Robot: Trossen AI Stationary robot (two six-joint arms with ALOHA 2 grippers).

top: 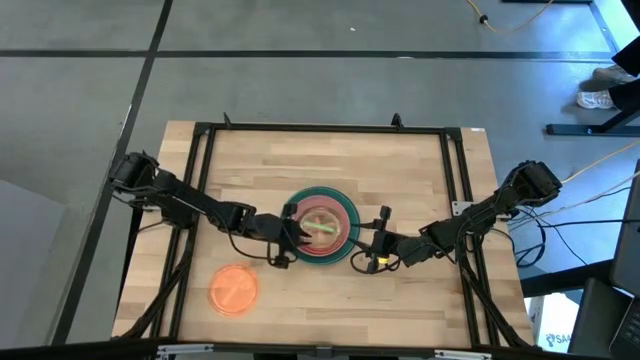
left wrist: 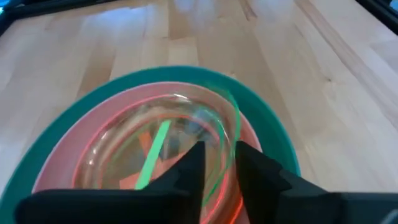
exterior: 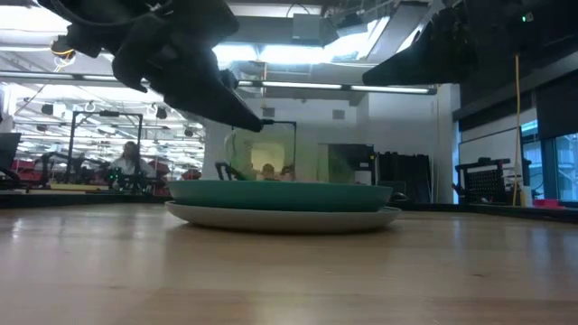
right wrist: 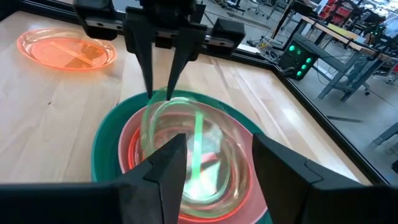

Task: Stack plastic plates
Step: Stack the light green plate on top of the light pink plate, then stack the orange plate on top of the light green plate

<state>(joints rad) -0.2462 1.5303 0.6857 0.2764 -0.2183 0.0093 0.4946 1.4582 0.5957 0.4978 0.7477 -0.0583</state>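
Stack: a pile of round plastic plates sits mid-table. Large grey plate (exterior: 284,218) at the bottom, large teal-green plate (top: 338,249) on it, medium pink plate (left wrist: 68,165) inside that, then small translucent ones nested on top.
Top plate: a small translucent green plate (right wrist: 193,149) with a bright green stripe, tilted against the pile with its far rim lifted, not yet lying flat.
Left gripper (left wrist: 217,165): at the stack's left edge, fingers opening just above the green plate, holding nothing.
Right gripper (right wrist: 214,168): hovers at the stack's right side with its fingers partly open, touching nothing that I can see.
Loose plate: one small translucent orange plate (top: 233,289) lies flat on the wooden table (top: 420,190), well apart from the pile toward the front left.
Handling, judged: these plates look very light, thin and stiff, with smooth glossy faces likely to slip. The raised rim is the only place to take hold; a pinch across the edge should do. Nested ones may slide or sit crooked if let go while tilted.
Progress, judged: nearly done; the green plate needs settling, and the orange one remains to be fetched.
Risk: a nudge could shift the whole light pile.
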